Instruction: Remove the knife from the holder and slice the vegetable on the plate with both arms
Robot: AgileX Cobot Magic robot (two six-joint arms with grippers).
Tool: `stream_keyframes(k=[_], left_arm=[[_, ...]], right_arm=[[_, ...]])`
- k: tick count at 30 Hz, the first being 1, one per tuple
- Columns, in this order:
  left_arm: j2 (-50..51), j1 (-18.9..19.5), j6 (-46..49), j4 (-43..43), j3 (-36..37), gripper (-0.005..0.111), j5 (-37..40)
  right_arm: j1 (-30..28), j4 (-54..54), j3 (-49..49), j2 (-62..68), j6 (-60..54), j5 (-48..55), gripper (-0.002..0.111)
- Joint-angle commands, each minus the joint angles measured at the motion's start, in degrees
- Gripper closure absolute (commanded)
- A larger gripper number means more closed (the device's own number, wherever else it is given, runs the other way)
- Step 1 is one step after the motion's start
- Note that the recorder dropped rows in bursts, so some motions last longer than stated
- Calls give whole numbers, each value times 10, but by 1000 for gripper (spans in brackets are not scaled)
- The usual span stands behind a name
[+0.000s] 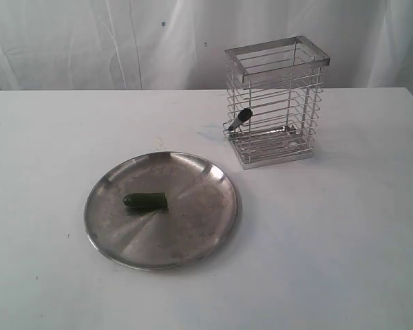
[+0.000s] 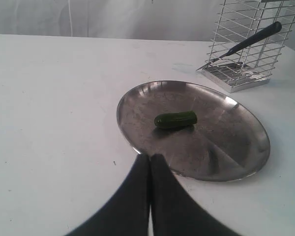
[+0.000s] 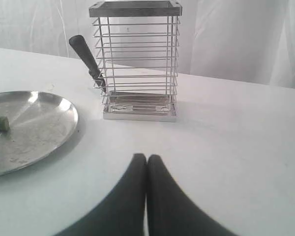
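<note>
At the first step: getting the knife (image 1: 239, 119). Not touched yet; slanted in the holder (image 1: 283, 69), black handle poking out the side toward the plate (image 1: 193, 223). On the plate, the vegetable (image 1: 145, 201), not cut. Shut tight and empty: the left gripper (image 2: 149, 160), pointing at the plate, and the right gripper (image 3: 146, 158), facing the holder, well apart from it. Next, likely: open the right one wide, reach the handle, pinch, pull out slowly.

Bright, flat, diffuse light; white table (image 1: 344, 240) nearly blown out. Shadows faint and soft beside plate (image 1: 193, 223) and holder (image 1: 275, 103). Glare patches on the plate's far rim. Exterior view slightly soft, grainy. Left gripper (image 2: 149, 164), right gripper (image 3: 146, 162) render as featureless black.
</note>
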Motion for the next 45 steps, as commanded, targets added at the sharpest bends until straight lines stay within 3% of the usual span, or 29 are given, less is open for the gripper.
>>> stream_keyframes(k=[1, 15, 26, 33, 36, 42, 45], left_arm=[[-3, 0, -1, -5, 3, 107, 2], [-3, 0, -1, -5, 3, 107, 2], [-3, 0, -1, -5, 3, 107, 2], [-3, 0, -1, -5, 3, 107, 2], [-3, 0, -1, -5, 3, 107, 2], [-3, 0, -1, -5, 3, 107, 2], [-3, 0, -1, -5, 3, 107, 2]], right_arm=[[-3, 0, 4, -3, 3, -5, 108], [-3, 0, 4, -3, 7, -29, 108], [-3, 6, 4, -3, 11, -206, 108], [-3, 34, 4, -3, 285, -318, 108], [-2, 34, 4, -3, 312, -361, 108], [-1, 0, -27, -3, 512, -224, 108], [-1, -65, -47, -3, 526, -213, 108]])
